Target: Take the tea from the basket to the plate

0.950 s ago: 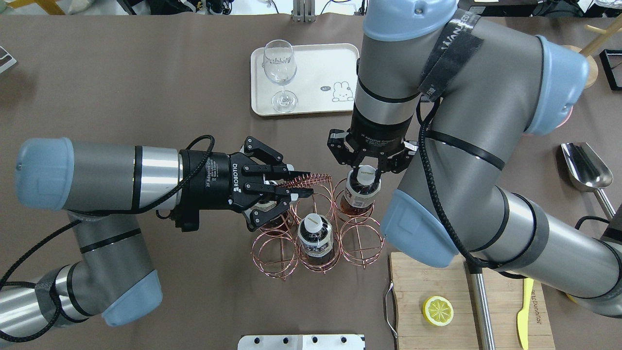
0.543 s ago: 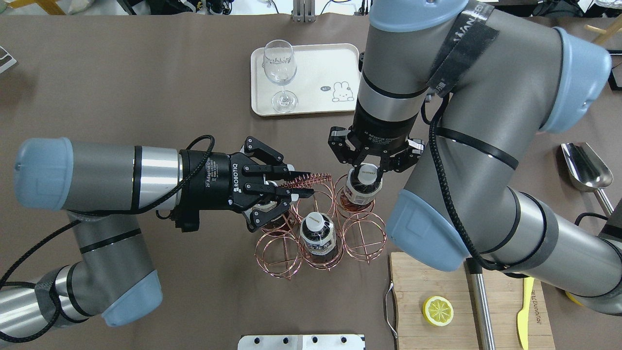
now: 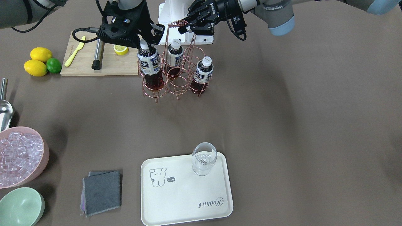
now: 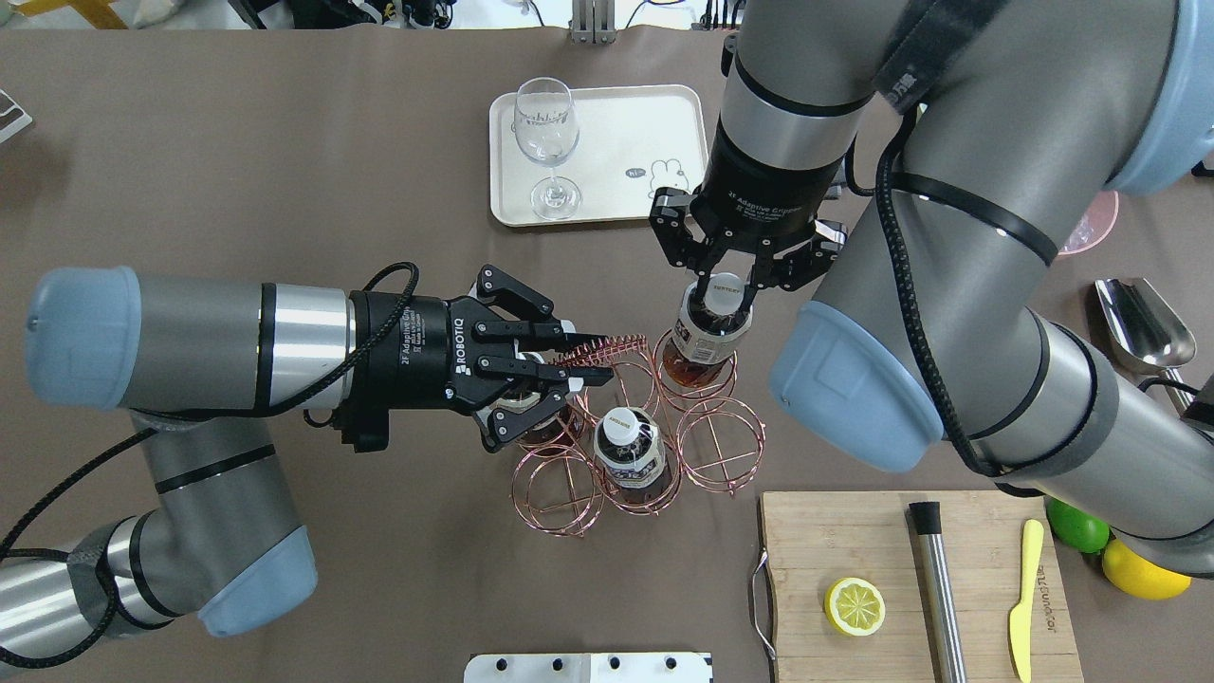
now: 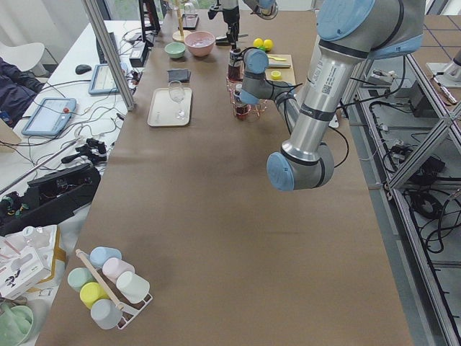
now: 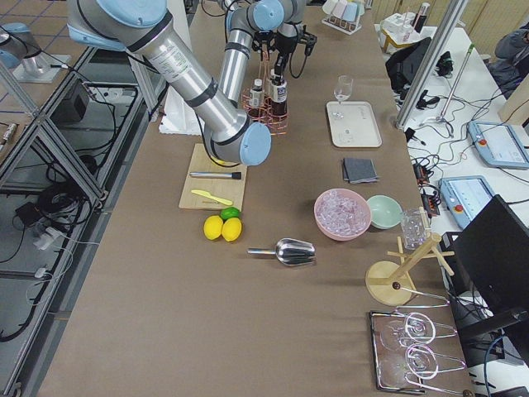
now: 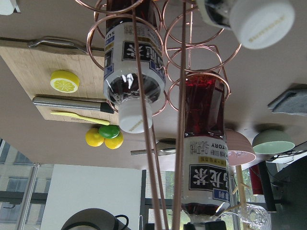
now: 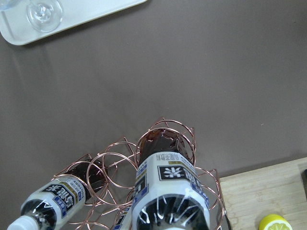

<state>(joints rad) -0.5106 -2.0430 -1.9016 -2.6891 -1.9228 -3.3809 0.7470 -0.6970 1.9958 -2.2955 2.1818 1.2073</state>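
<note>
My right gripper (image 4: 726, 290) is shut on the white cap of a tea bottle (image 4: 700, 334) and holds it partly raised out of a far ring of the copper wire basket (image 4: 558, 493). In the front view this gripper (image 3: 144, 42) is above that bottle (image 3: 150, 67). My left gripper (image 4: 601, 359) is shut on the basket's spiral handle (image 3: 176, 23). Two more tea bottles (image 4: 630, 457) (image 3: 202, 73) stand in the basket. The cream plate (image 4: 621, 123) (image 3: 185, 196) lies beyond the basket and carries a wine glass (image 4: 547, 142).
A wooden cutting board (image 4: 835, 541) with a lemon half (image 4: 854, 605), a steel rod (image 4: 937, 588) and a yellow knife (image 4: 1022, 598) lies near right. A metal scoop (image 4: 1143, 327), a pink ice bowl (image 3: 19, 155), a green bowl (image 3: 20, 207) and a grey cloth (image 3: 102, 191) lie toward the right.
My right gripper has risen with the tea bottle, and the cap has moved toward the plate. The basket has shifted slightly to the right. My left gripper has kept its hold.
</note>
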